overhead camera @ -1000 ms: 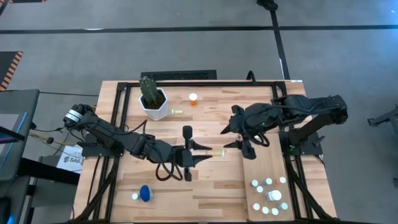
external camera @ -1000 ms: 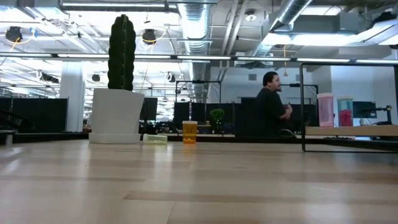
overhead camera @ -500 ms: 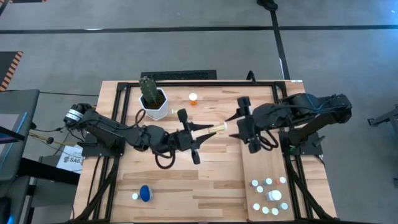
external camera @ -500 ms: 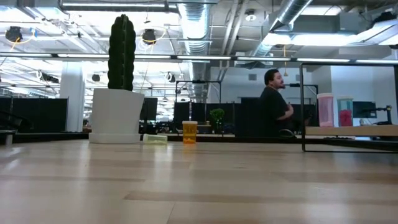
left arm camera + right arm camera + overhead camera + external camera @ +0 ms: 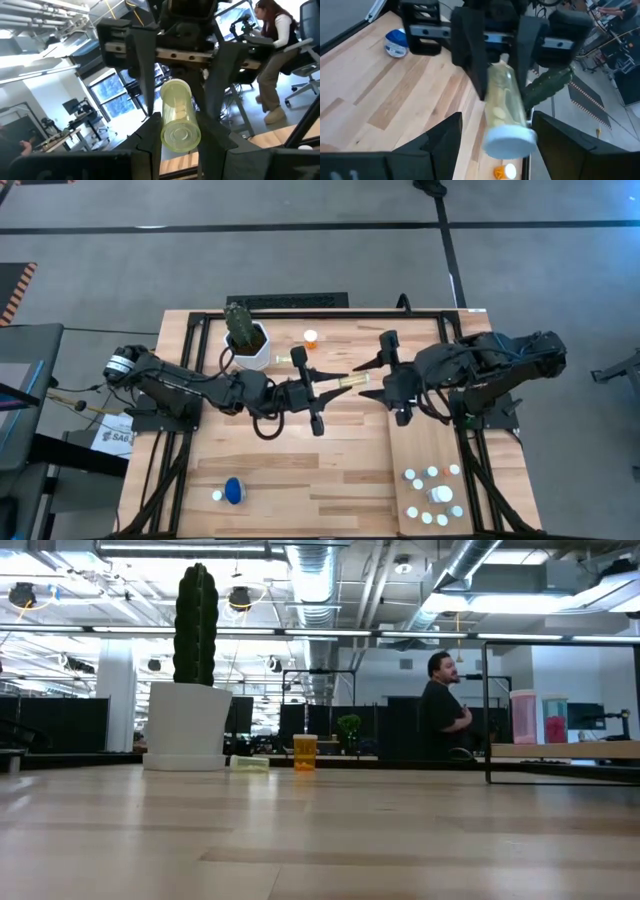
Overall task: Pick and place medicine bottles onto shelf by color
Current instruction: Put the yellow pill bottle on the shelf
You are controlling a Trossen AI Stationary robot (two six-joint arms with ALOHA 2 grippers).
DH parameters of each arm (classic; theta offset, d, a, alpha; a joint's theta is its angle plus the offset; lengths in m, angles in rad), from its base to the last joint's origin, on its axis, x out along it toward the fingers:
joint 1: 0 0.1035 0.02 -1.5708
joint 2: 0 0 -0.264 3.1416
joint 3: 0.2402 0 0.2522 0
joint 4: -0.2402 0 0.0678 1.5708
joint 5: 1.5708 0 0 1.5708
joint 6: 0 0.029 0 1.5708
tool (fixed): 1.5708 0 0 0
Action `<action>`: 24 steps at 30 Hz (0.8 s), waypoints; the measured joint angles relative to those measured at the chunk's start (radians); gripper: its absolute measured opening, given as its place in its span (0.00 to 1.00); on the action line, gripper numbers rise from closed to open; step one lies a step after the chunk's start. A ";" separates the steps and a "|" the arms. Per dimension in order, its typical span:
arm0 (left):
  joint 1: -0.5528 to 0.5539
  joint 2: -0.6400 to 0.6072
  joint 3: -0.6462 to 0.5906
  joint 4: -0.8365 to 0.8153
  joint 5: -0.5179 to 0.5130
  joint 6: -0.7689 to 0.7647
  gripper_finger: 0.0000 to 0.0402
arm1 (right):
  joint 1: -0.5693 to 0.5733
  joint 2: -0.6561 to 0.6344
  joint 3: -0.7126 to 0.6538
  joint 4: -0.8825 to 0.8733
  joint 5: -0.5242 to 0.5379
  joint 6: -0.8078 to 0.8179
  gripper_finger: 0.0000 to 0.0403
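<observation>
Yellow-green bottle (image 5: 346, 382): lifted mid-counter, clamped in left gripper (image 5: 328, 383), now between the parted fingers of right gripper (image 5: 382, 376); handover toward shelf (image 5: 428, 465) pending.

The counter (image 5: 300, 470) is viewed from directly overhead in the high view, both arms included. In the low view it is seen at surface level, facing the room; the cactus pot (image 5: 188, 725) is shared with the overhead view. Each wrist view is taken at close range along its arm, facing the other arm; the yellow-green vial (image 5: 179, 116) between them is shared by both.
</observation>
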 joint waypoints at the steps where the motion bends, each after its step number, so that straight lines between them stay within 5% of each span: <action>1: 0.000 0.000 0.000 0.000 0.000 0.002 0.19 | 0.002 0.000 0.000 0.000 0.000 0.000 0.66; 8: 0.001 0.000 0.000 0.003 0.001 0.004 0.19 | 0.005 0.000 0.000 0.000 0.000 0.012 0.62; 24: 0.000 0.000 0.000 0.001 0.003 -0.010 0.19 | 0.005 0.000 0.000 0.001 0.000 0.034 0.27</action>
